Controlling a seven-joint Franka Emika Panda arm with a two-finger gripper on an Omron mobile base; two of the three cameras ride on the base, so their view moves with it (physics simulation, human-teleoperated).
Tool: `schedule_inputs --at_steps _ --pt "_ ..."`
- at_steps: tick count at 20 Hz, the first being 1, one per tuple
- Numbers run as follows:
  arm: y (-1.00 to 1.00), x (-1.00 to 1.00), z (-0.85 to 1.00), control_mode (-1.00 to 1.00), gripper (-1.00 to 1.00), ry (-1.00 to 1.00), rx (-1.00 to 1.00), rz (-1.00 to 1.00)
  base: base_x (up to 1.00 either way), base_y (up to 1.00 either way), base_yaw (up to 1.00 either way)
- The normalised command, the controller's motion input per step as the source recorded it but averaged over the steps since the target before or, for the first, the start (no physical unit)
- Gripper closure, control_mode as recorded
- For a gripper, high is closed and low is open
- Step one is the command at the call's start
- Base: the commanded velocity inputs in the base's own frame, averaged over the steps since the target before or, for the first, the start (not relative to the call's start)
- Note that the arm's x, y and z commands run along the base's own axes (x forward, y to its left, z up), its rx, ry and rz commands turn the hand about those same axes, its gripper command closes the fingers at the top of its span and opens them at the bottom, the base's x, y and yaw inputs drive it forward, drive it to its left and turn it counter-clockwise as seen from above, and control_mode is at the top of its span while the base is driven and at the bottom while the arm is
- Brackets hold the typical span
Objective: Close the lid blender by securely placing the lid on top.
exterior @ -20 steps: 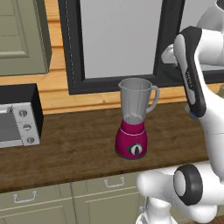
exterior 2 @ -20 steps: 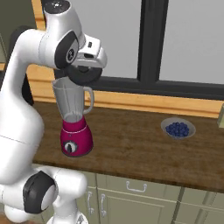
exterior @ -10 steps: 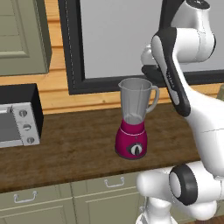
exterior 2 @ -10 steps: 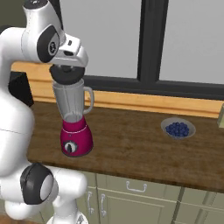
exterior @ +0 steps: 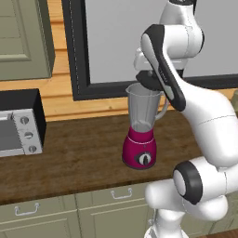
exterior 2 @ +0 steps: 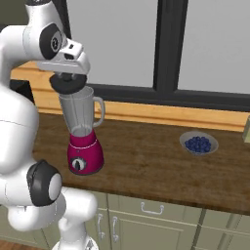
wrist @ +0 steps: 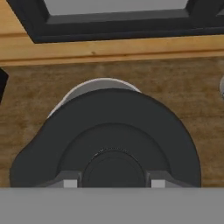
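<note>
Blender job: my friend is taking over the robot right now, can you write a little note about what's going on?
Gripper: jaws shut on the lid's centre knob, carrying the lid.
Blender: upright on the wooden counter, magenta base and dial facing front, jar open at the top.
Done: lid picked up and brought over the jar. In the hand view a sliver of the jar rim peeks out on one side, so it looks slightly off-centre.
Left: centre the lid, lower it onto the rim, press it snug, let go.
Nearby: toaster oven, bowl of blueberries.
</note>
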Motion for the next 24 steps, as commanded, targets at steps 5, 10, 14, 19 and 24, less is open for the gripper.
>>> schedule_inputs --at_steps 5,10,14,19,24 --pt "0.18 0.26 -0.18 -1.0 1.0 0.14 0.0 0.0 0.0 0.0 0.0" --pt "0.0 0.11 -0.16 -1.0 1.0 0.1 0.0 0.0 0.0 0.0 0.0" --pt "0.0 0.02 -0.11 -1.0 1.0 0.06 0.0 0.0 0.0 0.0 0.0" --pt "0.0 0.03 -0.06 -1.0 1.0 0.03 0.0 0.0 0.0 0.0 0.0" --pt "0.0 0.02 -0.04 -1.0 1.0 0.01 0.0 0.0 0.0 0.0 0.0"
